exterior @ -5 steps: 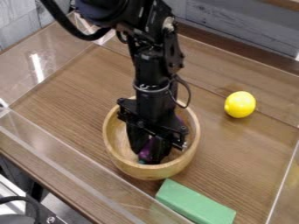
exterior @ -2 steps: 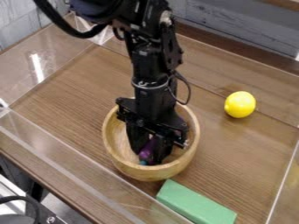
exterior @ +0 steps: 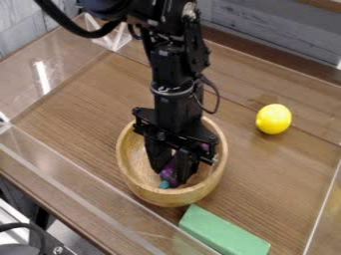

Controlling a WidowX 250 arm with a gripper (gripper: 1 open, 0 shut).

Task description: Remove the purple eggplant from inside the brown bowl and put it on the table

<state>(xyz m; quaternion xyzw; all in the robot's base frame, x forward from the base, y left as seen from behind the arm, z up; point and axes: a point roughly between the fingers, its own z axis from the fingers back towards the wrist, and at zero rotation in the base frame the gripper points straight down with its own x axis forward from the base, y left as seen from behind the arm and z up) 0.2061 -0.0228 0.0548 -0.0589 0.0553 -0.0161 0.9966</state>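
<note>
Reaching into the bowl (exterior: 132, 177) with the hand (exterior: 177, 167), clamped on the eggplant (exterior: 170, 173), to judge by the dark purple between the fingers. Partly hidden there, and inside the rim. Roughly halfway along, then: grip apparently made; to do, lifting out, carrying clear, setting down on the bench (exterior: 80, 115) and letting go. Best to rise above the thick rim before any sideways move. Widest open room to the left and far left; less to the right, between the lemon (exterior: 273, 119) and the block (exterior: 222, 233). Near left, close to the clear wall (exterior: 67, 184), so better to avoid that side.
</note>
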